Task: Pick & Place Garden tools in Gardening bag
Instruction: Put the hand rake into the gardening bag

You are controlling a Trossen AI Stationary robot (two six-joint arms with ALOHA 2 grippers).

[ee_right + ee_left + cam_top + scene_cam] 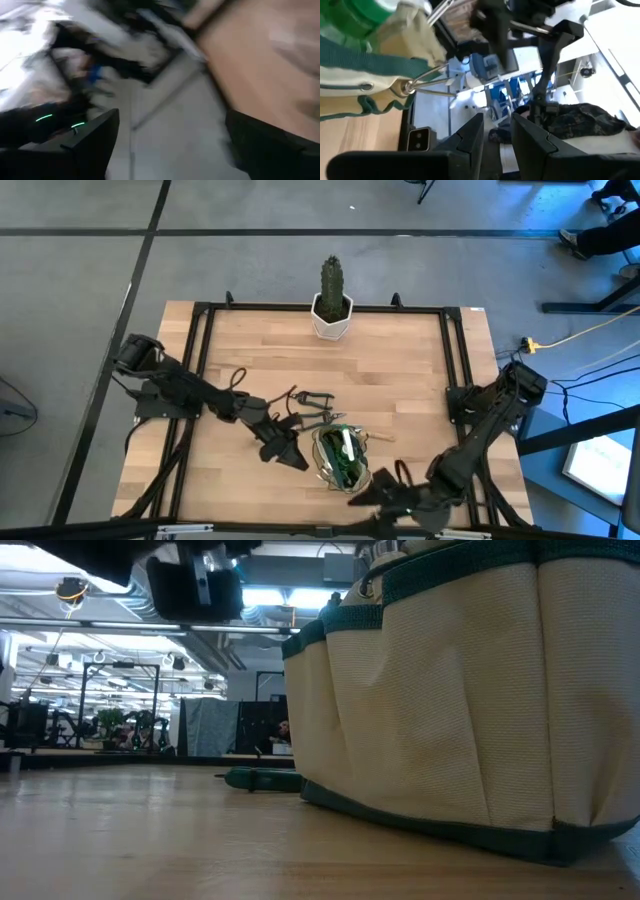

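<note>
The olive-green and tan gardening bag (340, 458) stands upright on the table near its near edge and fills the right of the low view (470, 700). Something green (345, 448) sits inside it; the left wrist view shows it as the green sprayer (367, 12) at the bag's mouth. Dark-handled pruning shears (312, 402) and other small tools (285, 420) lie flat on the table, left and far of the bag. My left gripper (292, 454) hangs beside the bag's left side, its fingers (470, 137) almost together and empty. My right gripper (362, 496) is open and empty, right of the bag's near side.
A green cactus in a white pot (332, 305) stands at the middle of the far edge. A black frame (200, 340) runs around the tabletop. A dark green tool handle (262, 780) lies on the wood behind the bag in the low view. Bare wood lies at the far right (410, 370).
</note>
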